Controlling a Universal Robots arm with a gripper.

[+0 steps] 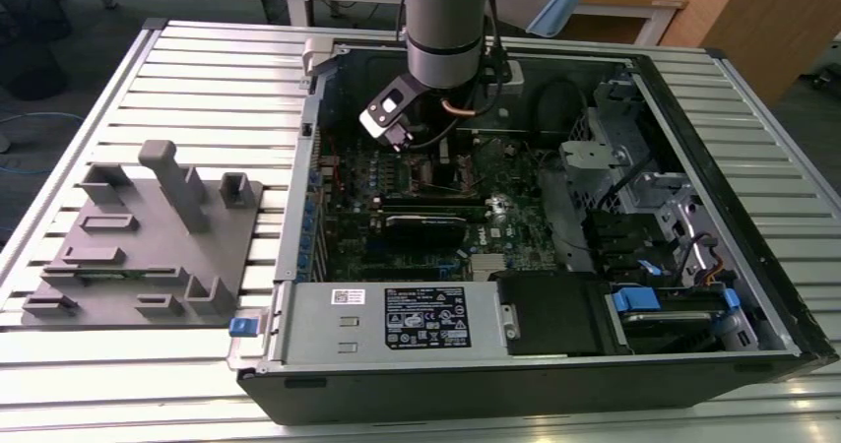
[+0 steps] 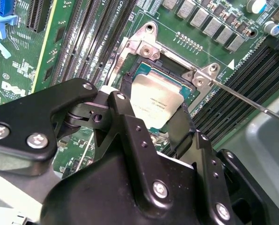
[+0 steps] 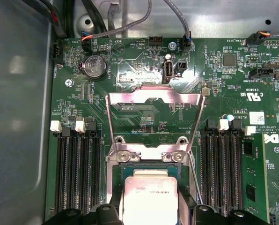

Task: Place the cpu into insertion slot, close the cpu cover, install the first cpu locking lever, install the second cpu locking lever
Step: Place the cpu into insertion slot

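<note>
computer case (image 1: 526, 389) is lying open on the slatted table (image 1: 197, 69), and a green board (image 1: 355, 217) is lying inside it. the black pincer (image 2: 152, 121) is reaching down into the case and squeezing the cpu (image 2: 156, 103) from two sides. the silver cpu cover (image 3: 125, 98) is lying flipped open, just beside the insertion slot (image 3: 149, 167). the cpu is sitting right over the insertion slot, between the pincer's fingers (image 2: 125, 117).

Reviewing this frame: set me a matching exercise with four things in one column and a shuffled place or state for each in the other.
1 cpu
2 cpu cover
3 grey fixture
4 coin battery

A outside the computer case, on the table
B swung open
C at the insertion slot
D in a round holder on the motherboard

Pairs: 1-C, 2-B, 3-A, 4-D
</note>
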